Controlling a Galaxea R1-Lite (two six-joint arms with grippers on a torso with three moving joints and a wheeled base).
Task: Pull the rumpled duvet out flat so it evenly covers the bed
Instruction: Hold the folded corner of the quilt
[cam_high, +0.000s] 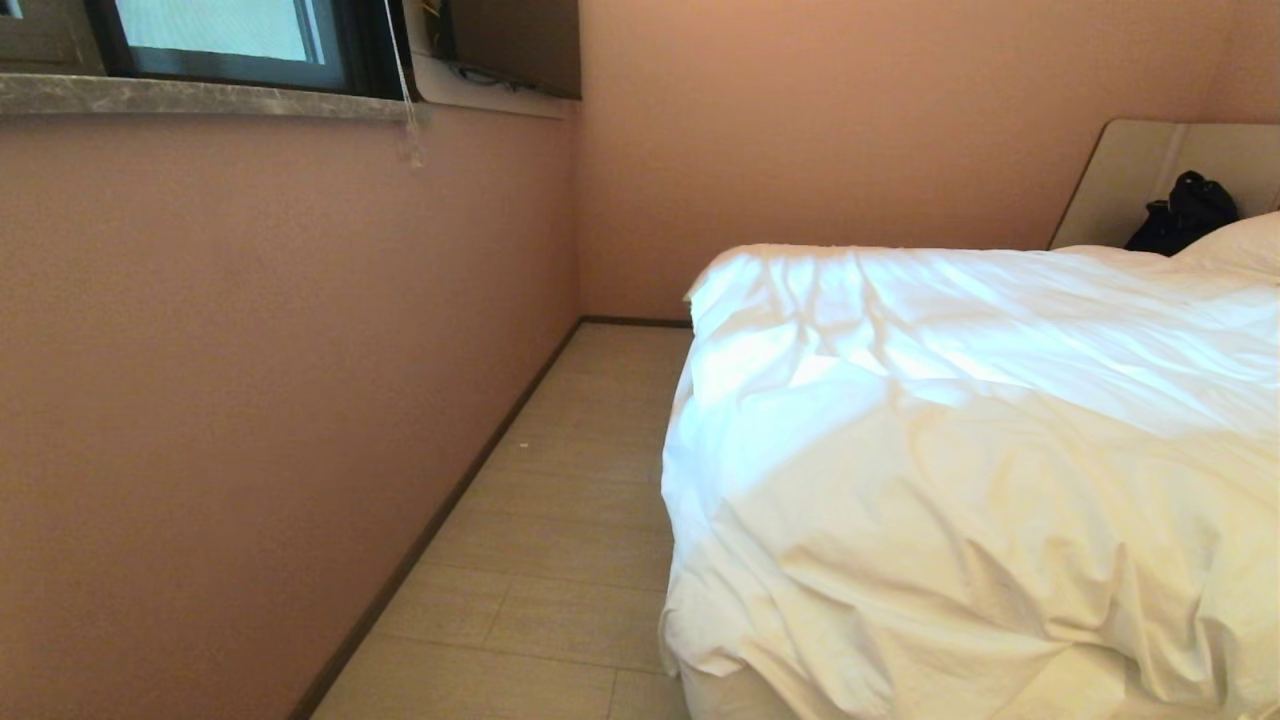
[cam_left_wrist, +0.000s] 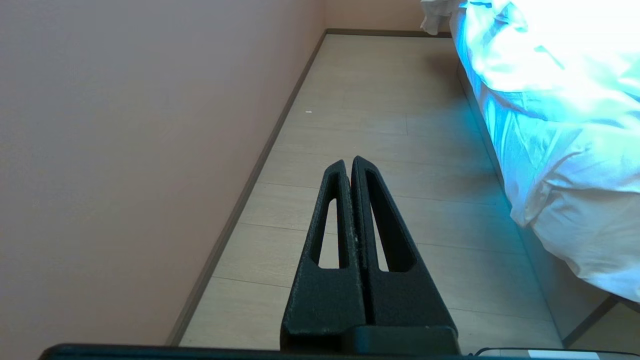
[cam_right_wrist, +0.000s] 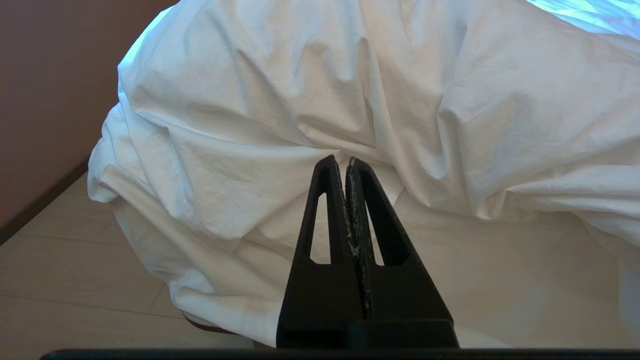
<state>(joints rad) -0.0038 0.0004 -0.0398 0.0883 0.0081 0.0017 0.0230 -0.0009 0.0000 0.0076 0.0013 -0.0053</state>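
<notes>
**Rumpled duvet heaped over the bed's near corner, both grippers clenched empty**

The duvet (cam_high: 960, 450) is spread along the bed (cam_high: 730, 695), its long axis running from the near foot edge away toward the headboard (cam_high: 1120, 180) at the far right. It is bunched in thick folds at the near left corner and spills over the side edge toward the floor (cam_high: 560, 520). The bed's right part is cut off, and its base is mostly hidden under the cloth. A pillow (cam_high: 1235, 245) is only partly seen; a dark object (cam_high: 1185, 215) by the headboard cannot be identified. The left gripper (cam_left_wrist: 348, 162) is held clenched over the floor beside the bed, grasping nothing. The right gripper (cam_right_wrist: 339, 161) is clenched before the duvet's hanging folds; contact cannot be judged.
</notes>
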